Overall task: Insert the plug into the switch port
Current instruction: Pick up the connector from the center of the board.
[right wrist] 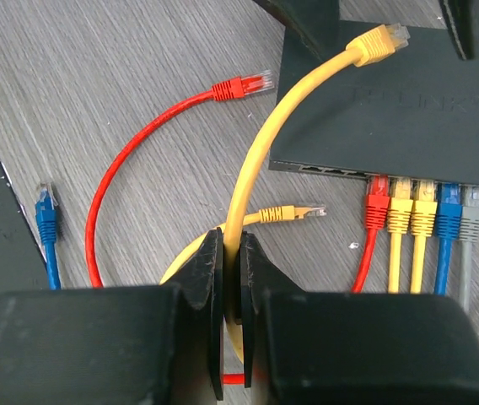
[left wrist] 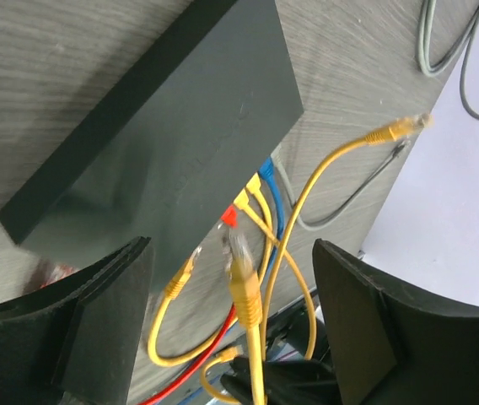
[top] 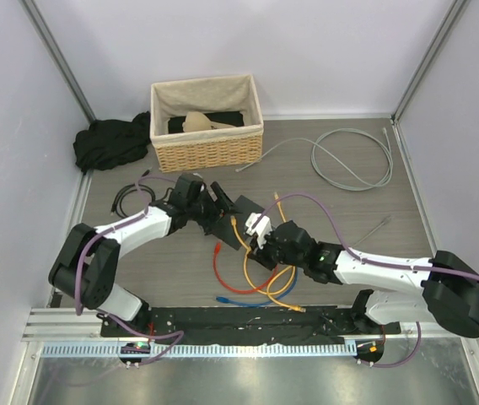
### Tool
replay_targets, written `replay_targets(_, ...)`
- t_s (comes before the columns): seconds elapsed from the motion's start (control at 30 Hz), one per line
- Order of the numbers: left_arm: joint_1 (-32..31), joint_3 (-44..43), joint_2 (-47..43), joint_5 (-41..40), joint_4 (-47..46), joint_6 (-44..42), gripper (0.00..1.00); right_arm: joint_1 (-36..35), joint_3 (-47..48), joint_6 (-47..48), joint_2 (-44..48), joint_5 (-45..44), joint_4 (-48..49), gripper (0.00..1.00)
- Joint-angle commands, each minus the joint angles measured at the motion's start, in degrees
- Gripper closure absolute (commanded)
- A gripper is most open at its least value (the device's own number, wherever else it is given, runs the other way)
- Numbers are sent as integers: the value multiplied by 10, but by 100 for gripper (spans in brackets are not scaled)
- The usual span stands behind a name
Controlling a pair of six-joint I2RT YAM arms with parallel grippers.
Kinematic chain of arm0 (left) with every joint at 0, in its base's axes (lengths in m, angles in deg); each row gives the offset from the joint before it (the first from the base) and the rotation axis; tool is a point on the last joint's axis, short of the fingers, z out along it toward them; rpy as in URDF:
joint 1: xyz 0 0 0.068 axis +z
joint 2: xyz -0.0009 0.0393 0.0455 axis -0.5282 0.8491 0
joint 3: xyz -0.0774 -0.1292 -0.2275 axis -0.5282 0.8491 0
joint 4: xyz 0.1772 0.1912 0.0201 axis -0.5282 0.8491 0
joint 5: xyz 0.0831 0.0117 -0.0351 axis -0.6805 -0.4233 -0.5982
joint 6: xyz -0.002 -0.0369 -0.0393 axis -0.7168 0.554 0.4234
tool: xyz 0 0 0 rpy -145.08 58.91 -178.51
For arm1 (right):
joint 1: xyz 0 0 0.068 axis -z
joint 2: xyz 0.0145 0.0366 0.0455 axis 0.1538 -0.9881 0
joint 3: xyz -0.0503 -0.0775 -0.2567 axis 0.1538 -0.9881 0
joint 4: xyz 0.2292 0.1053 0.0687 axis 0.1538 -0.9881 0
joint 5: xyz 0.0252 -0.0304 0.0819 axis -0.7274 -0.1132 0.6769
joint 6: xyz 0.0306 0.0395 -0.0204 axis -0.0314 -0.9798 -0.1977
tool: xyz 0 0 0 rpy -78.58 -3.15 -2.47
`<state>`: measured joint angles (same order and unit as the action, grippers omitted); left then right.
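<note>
Closest to us is the right gripper (right wrist: 231, 253), filling the bottom of our right wrist view. Its jaws are pinched tight on the yellow cable (right wrist: 252, 169), with only the cord between them. That cable arcs up and away, and its plug (right wrist: 381, 40) sits over the flat top of the switch (right wrist: 408, 118), not at the sockets. We've got the switch lying flat on the wood-grain table (right wrist: 96, 67), roughly mid-table between the two arms. The socket edge facing us has five cables in it: red, two yellow, blue, grey. Over on the far side, the left gripper (left wrist: 231, 283) is spread wide, one finger either side of the plug, clamping nothing we can see. A loose red cable (right wrist: 138, 152) and a blue cable (right wrist: 47, 228) lie just beside the switch.
</note>
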<state>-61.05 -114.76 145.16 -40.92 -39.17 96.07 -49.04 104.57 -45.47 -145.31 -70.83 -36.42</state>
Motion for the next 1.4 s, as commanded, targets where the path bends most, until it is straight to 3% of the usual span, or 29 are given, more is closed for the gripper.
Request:
replay_targets(0.0, -4, -8, 24, 11, -71, 55, 22, -1, -6, -6, 25, 12, 33, 99)
replay_targets(0.43, -7, 25, 33, 32, -159, 110, 60, 0, -18, -7, 24, 26, 20, 99)
replay_targets(0.93, -7, 65, -2, 36, -213, 108, 89, -1, -15, -13, 18, 9, -13, 95)
replay_targets(1.03, -10, 70, -13, 29, -213, 95, 96, -1, -1, -38, 26, -16, -29, 86)
replay_targets(1.2, -37, 85, -50, -19, -213, 72, 97, -1, 57, -138, 46, -89, -73, 50)
replay_targets(1.37, -89, 99, -77, -103, -206, 63, 97, -1, 122, -249, 48, -138, -119, 38)
